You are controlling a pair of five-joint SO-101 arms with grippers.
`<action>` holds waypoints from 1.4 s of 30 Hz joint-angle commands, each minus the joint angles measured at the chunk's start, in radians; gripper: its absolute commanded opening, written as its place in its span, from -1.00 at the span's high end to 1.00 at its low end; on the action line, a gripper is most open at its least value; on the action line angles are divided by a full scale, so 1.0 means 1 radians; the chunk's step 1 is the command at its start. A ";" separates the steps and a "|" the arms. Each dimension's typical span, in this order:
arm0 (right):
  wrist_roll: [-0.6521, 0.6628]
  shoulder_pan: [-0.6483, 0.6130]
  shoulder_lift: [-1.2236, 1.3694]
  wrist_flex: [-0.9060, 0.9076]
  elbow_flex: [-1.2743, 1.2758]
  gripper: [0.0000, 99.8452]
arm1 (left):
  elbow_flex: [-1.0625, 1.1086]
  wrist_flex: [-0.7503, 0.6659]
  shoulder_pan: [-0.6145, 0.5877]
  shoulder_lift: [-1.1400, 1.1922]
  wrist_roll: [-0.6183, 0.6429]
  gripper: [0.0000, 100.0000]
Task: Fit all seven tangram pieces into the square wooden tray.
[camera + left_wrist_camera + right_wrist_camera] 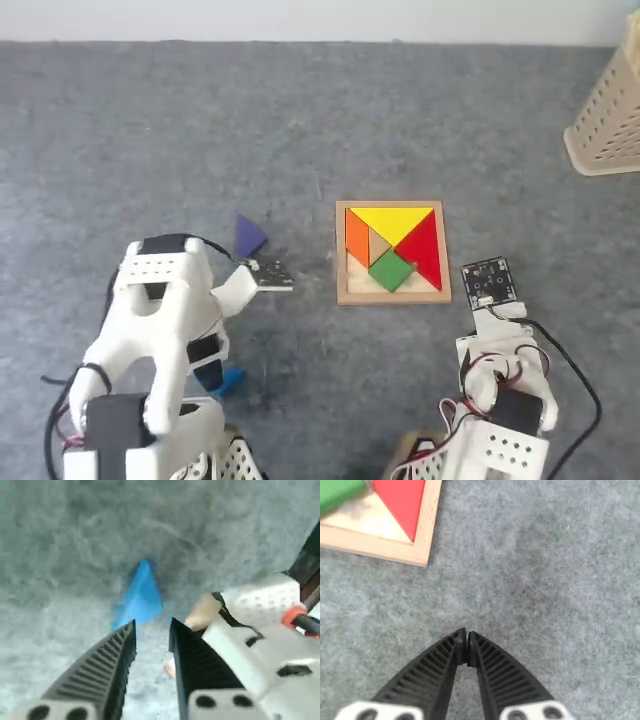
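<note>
The square wooden tray [344, 292] lies on grey carpet and holds a yellow triangle [392, 221], a red triangle [426, 250], an orange piece [356, 238] and a green square [391, 270]. A purple triangle [248, 235] lies loose to the tray's left. A blue triangle [141, 597] lies flat right beyond my left gripper [151, 627], which is open a little with nothing between its fingers. The same blue triangle [229, 380] peeks out beside the folded left arm [160, 310]. My right gripper [466, 647] is shut and empty over bare carpet, near the tray's corner [395, 552].
A perforated beige basket [608, 110] stands at the far right edge. The white left arm base [260, 630] sits close beside the blue triangle. The right arm [500, 370] sits just in front of the tray. Open carpet stretches across the back.
</note>
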 commanded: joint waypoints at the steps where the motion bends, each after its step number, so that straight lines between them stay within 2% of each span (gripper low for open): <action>1: 0.008 0.007 -0.015 0.010 0.018 0.98 | -0.022 0.020 -0.023 0.005 -0.044 0.79; 6: 0.008 0.008 -0.015 0.010 0.018 0.98 | 0.008 -0.037 -0.020 0.029 -0.052 0.79; 15: 0.008 0.012 -0.015 0.010 0.018 0.98 | -0.058 -0.238 0.017 0.379 -0.031 0.79; 20: 0.008 0.012 -0.015 0.010 0.018 0.98 | -0.093 -0.325 0.009 0.342 0.032 0.83; 27: 0.008 0.012 -0.015 0.010 0.018 0.98 | -0.099 -0.405 0.018 0.172 0.129 0.83; 33: 0.008 0.012 -0.015 0.010 0.018 0.98 | -0.127 -0.373 0.107 0.064 0.232 0.83; 38: 0.008 0.012 -0.015 0.010 0.018 0.98 | -0.127 -0.245 0.153 -0.017 0.233 0.83; 42: 0.008 0.012 -0.015 0.010 0.018 0.98 | -0.125 -0.224 0.146 -0.132 0.235 0.83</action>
